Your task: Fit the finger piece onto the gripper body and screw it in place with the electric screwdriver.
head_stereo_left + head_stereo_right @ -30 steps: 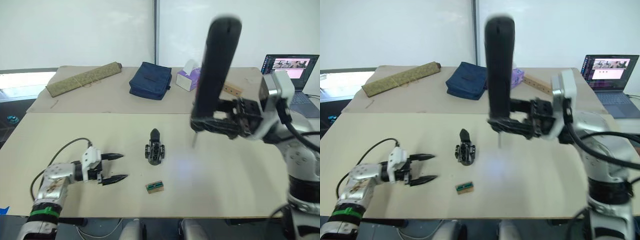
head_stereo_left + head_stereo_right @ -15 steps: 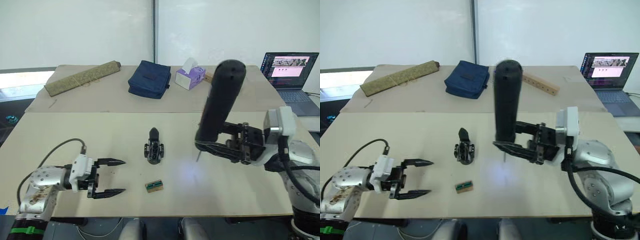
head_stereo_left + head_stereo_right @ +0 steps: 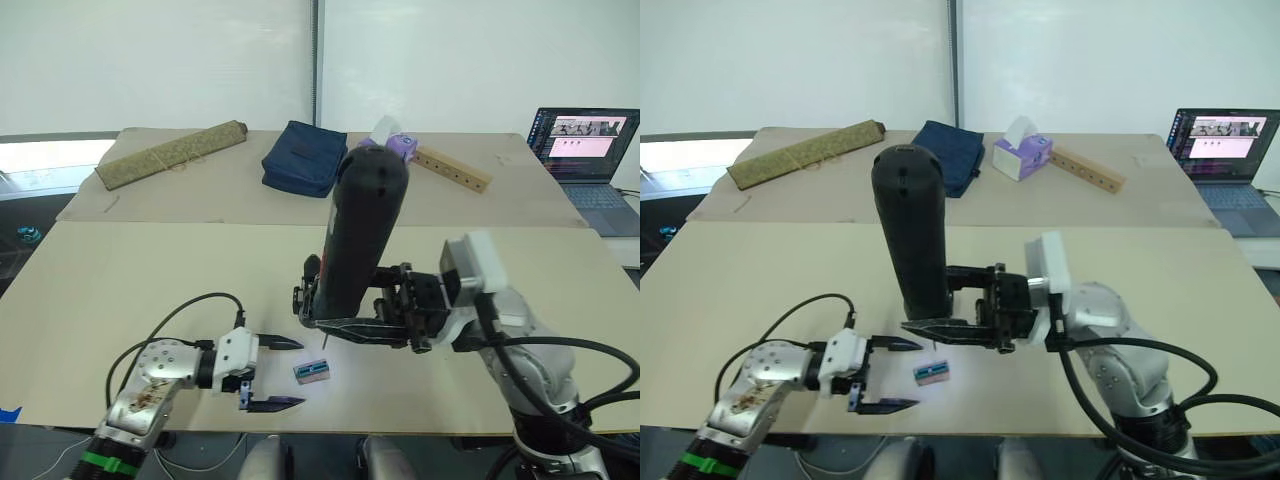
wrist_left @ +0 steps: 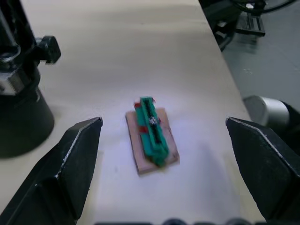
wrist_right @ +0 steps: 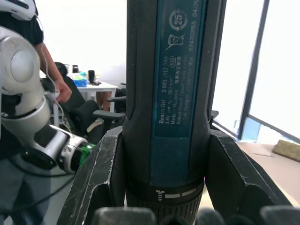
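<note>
The electric screwdriver (image 3: 360,235) stands nearly upright over the table's middle, its thick dark handle clamped low down by my right gripper (image 3: 348,322), which is shut on it. In the right wrist view both fingers (image 5: 101,180) hug the handle (image 5: 166,93). The black gripper body (image 3: 304,295) peeks out just behind the screwdriver, mostly hidden; its round base (image 4: 21,119) also appears in the left wrist view. The finger piece's tip shows beside the screwdriver. My left gripper (image 3: 274,373) is moving, open, near the front edge, pointing at a small green-and-brown block (image 4: 152,137).
The green-and-brown block (image 3: 312,371) lies between my grippers. At the back of the table are a rolled mat (image 3: 170,155), a blue bag (image 3: 305,158), a tissue box (image 3: 1020,155), a wooden bar (image 3: 452,168) and a laptop (image 3: 585,135). A person (image 5: 21,51) is behind.
My right arm has swung the screwdriver left and nearer, in front of the gripper body. My left gripper has slid right toward the green block, still open. The camera has shifted too.
</note>
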Controlling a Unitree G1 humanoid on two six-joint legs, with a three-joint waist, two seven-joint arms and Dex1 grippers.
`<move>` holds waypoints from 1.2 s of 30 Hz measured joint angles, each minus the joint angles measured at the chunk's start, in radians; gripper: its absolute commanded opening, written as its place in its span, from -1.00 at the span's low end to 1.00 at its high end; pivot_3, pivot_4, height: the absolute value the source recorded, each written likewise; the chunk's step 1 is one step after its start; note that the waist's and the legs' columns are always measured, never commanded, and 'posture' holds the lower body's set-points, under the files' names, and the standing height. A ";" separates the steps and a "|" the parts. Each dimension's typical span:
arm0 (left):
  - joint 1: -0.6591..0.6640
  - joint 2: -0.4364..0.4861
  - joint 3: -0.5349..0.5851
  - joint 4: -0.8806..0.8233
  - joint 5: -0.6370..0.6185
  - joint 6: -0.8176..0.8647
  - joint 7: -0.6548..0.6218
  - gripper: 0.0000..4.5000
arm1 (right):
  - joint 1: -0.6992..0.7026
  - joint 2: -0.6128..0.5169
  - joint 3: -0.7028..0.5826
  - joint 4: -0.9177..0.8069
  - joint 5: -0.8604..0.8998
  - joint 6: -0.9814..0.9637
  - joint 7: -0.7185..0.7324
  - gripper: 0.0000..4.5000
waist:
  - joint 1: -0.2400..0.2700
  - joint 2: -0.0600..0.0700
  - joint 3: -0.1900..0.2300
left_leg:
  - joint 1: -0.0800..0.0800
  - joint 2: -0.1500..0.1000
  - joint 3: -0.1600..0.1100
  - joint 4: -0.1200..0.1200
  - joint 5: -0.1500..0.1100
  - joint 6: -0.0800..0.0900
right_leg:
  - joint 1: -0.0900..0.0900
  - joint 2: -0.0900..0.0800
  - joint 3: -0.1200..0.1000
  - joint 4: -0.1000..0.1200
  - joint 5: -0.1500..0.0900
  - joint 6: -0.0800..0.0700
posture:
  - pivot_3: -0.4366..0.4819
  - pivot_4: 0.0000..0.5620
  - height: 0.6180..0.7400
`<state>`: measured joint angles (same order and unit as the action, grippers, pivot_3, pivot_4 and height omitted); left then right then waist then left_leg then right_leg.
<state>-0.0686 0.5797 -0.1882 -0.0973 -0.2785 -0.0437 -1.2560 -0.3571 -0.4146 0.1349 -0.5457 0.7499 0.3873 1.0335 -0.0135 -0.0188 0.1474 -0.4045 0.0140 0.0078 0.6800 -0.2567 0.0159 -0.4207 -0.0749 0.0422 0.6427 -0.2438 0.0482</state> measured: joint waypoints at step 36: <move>-0.032 -0.038 -0.060 0.117 0.038 -0.084 0.044 0.98 | -0.020 0.106 0.136 0.236 -0.181 -0.146 0.145 -0.14 | -0.004 0.000 0.000 | 0.005 0.000 0.000 0.000 0.000 0.000 | 0.002 0.002 0.000 0.004 0.000 -0.001 | -0.05 -0.47 1.00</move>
<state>-0.1007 0.5421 -0.2480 0.0201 -0.2409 -0.1281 -1.2118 -0.3773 -0.3091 0.2710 -0.3102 0.5694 0.2412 1.1784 -0.0180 -0.0184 0.1471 -0.3990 0.0143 0.0077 0.6797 -0.2567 0.0158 -0.4182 -0.0730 0.0424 0.6466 -0.2440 0.0476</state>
